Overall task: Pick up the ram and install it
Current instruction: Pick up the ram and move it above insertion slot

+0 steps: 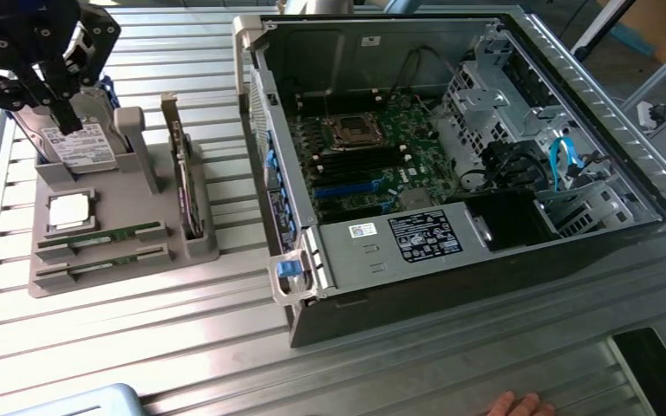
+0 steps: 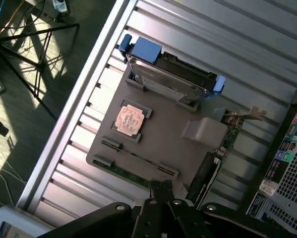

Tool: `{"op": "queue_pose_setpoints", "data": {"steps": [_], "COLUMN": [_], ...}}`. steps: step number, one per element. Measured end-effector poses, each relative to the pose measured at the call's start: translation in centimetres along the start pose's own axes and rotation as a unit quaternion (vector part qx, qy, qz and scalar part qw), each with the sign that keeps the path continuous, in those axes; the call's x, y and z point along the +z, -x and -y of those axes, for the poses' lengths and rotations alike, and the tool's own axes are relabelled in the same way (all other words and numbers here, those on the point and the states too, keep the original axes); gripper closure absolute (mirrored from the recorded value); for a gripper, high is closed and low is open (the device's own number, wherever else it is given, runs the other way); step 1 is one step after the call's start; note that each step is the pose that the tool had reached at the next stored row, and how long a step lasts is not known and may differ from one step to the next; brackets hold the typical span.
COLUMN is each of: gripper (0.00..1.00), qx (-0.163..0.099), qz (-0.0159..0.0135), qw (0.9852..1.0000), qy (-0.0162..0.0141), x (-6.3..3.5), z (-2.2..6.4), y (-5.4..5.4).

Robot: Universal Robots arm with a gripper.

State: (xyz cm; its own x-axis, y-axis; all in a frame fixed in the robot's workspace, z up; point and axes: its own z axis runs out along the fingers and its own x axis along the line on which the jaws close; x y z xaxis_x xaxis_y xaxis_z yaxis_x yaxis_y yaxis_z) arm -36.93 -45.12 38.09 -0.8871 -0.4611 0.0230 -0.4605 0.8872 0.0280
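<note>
Two green ram sticks lie in the front slots of a grey parts holder (image 1: pixel 119 286): one ram stick (image 1: pixel 101 237) behind, the other ram stick (image 1: pixel 100 267) in front. In the wrist view the ram (image 2: pixel 138 157) runs between two slot clips, with the second stick's green edge (image 2: pixel 124 174) beside it. My black gripper (image 1: pixel 65 121) hangs high over the front of the holder, on the ram side, well clear of the ram. Its fingers (image 2: pixel 160 187) are shut together with nothing in them.
An open computer case (image 1: pixel 645 156) lies at the exterior view's right, motherboard (image 1: pixel 368 160) exposed. The holder also carries an upright expansion card (image 1: pixel 183 173) and a CPU (image 1: pixel 69 211). A hand (image 1: pixel 519 405) rests at the table's near edge.
</note>
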Motion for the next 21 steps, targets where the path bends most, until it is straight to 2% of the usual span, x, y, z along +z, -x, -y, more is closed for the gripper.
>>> {"op": "queue_pose_setpoints", "data": {"steps": [2,4,11,17,20,21], "gripper": [0.89,0.89,0.89,0.89,0.89,0.89], "qx": [-0.022,-0.048,-0.093,-0.138,-0.158,-0.167], "qz": [-0.0006,-0.0014,-0.0026,-0.0039,-0.0044,-0.0047], "qw": [0.9998,0.9988,0.9957,0.9904,0.9874,0.9859], "qy": [-0.0005,-0.0011,-0.0021,-0.0032,-0.0036,-0.0038], "x": [0.00,0.00,0.00,0.00,0.00,0.00], "z": [0.00,0.01,0.01,0.01,0.02,0.01], "y": [0.00,0.00,-0.01,-0.01,-0.01,-0.01]}}
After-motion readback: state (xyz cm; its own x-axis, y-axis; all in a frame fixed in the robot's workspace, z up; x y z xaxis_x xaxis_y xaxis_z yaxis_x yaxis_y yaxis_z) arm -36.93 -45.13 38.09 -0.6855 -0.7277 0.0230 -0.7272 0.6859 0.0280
